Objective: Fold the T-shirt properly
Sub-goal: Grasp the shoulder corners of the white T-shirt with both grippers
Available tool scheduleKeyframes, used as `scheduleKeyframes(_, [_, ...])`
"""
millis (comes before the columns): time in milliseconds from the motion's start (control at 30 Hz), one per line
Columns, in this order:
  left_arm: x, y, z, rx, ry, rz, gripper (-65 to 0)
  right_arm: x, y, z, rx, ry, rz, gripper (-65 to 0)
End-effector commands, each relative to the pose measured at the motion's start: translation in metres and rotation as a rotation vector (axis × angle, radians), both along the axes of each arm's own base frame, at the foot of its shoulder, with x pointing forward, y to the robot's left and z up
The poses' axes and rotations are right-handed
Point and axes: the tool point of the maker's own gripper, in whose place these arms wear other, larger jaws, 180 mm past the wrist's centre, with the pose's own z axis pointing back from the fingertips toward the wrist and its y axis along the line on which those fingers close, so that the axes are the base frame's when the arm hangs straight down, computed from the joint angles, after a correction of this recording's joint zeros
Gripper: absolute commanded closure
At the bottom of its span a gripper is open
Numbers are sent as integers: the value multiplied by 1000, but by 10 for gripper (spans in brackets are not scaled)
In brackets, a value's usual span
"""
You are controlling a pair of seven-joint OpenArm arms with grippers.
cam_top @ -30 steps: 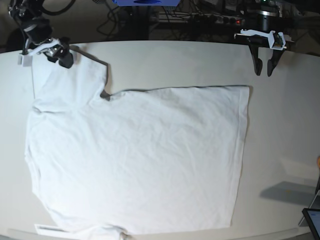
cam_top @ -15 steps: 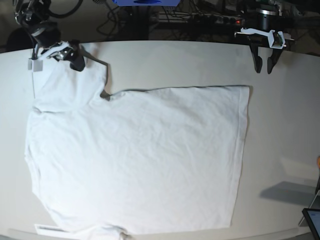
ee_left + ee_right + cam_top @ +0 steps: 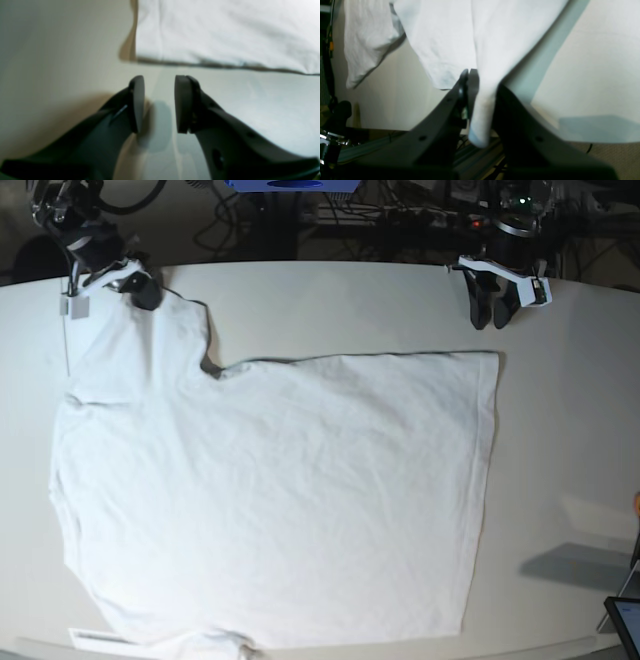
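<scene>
A: T-shirt lying flat and spread over most of the table, collar end toward the left edge in the base view, hem toward the right edge. Long axis running left–right across the surface. One sleeve reaching toward the far-left corner.

B: Right gripper sitting at that far-left corner, on the sleeve tip. Fingers?

A: Pressed together, pinching the sleeve. In the right wrist view, cloth draping between and over the dark fingers and hanging below them. Sleeve edge appearing lifted a little off the surface there.

B: Left gripper?

A: Hovering near the far edge, just beyond the far hem corner. Fingers spread partway, nothing between them. In the left wrist view, side edge near the hem corner lying straight ahead of the fingertips, near but apart, bare table in the gap.

B: Deciding relation, then?

A: Hem corner lying forward of the left fingers, toward the near edge; left arm clearly the nearer one for that end. Probably needing a short advance and descent to catch it, giving both far corners for a fold along the long axis. Judgement only.
</scene>
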Motion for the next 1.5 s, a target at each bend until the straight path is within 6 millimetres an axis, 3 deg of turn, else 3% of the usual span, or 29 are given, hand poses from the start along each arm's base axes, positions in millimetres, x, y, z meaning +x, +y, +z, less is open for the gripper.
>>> scheduleKeyframes(0, [6, 1, 10, -15, -35, 2, -289, -1, -2, 3, -8, -8, 5, -1])
scheduleKeyframes(100, [5, 2, 10, -67, -33, 33, -324, -1, -6, 4, -21, -8, 16, -3])
scheduleKeyframes(533, [5, 5, 11, -82, -48, 68, -324, 0, -9, 4, -29, -9, 21, -3])
scheduleKeyframes(733, [5, 15, -1, -99, -42, 147, -329, 0, -8, 4, -28, -7, 21, -3])
scheduleKeyframes(967, [2, 21, -3, -103, -44, 189, -563, -3, -11, -5, -20, 18, 18, -3])
scheduleKeyframes(1167, [17, 26, -2, -190, -85, 247, -563, -12, -12, -27, 21, 79, -2, -3])
scheduleKeyframes(1300, [27, 35, -4, -326, -77, 305, -563, -13, -12, -29, 24, 83, -4, -3])
scheduleKeyframes(1467, [35, 25, -10, -322, -18, 251, -556, -13, -11, -29, 24, 82, -3, -3])
